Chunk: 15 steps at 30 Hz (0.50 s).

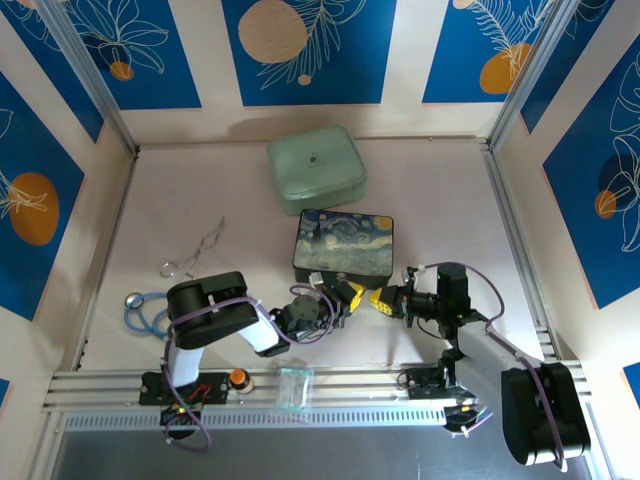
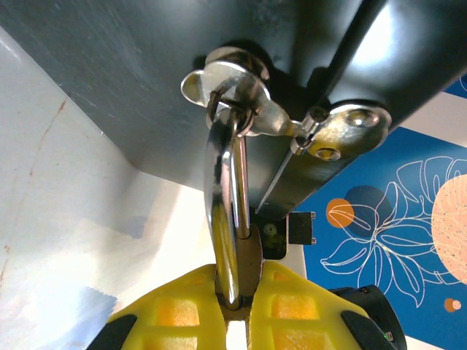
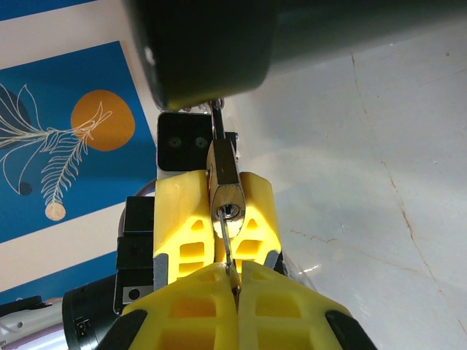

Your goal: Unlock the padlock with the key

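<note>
**Item:** padlock (image 3: 226, 186), silvery, shackle threaded through the latch (image 2: 248, 80) on the near face of the painted box (image 1: 343, 245). Left tool (image 2: 236, 295) clamped on its body.
**Key** (image 3: 228, 249): pinched in the right tool (image 3: 234, 281), tip at the keyhole (depth unclear).
**Step:** insertion.
**Next, likely:** seat fully, then twist, padlock held steady.

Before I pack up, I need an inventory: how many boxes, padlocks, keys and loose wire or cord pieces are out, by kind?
Boxes: 2 (mint case, starry-night box)
Padlocks: 1 (padlock)
Keys: 1 (key)
Wire or cord pieces: 1 (silvery wire piece)
Total: 5
</note>
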Motion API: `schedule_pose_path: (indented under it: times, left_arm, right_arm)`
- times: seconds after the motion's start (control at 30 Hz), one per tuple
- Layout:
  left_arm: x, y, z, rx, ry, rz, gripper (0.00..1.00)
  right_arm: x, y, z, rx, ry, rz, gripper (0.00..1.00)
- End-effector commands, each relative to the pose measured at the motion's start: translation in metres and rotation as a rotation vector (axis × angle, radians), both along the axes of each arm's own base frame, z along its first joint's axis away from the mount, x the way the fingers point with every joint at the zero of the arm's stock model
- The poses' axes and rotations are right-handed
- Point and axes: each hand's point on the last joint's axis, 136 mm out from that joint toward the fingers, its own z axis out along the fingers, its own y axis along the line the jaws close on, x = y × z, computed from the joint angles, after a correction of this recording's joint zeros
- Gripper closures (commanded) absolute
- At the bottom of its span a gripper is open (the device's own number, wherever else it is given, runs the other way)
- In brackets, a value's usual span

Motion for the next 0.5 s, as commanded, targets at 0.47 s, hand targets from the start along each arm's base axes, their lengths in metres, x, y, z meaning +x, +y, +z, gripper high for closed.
schedule_pose_path:
  times: [0.47]
  left_arm:
    - [-0.005,-0.014,0.040,-0.110,-0.075,-0.049,1.00]
  right_arm:
    - [0.005,0.006,0.008,0.018,-0.033,0.021,1.00]
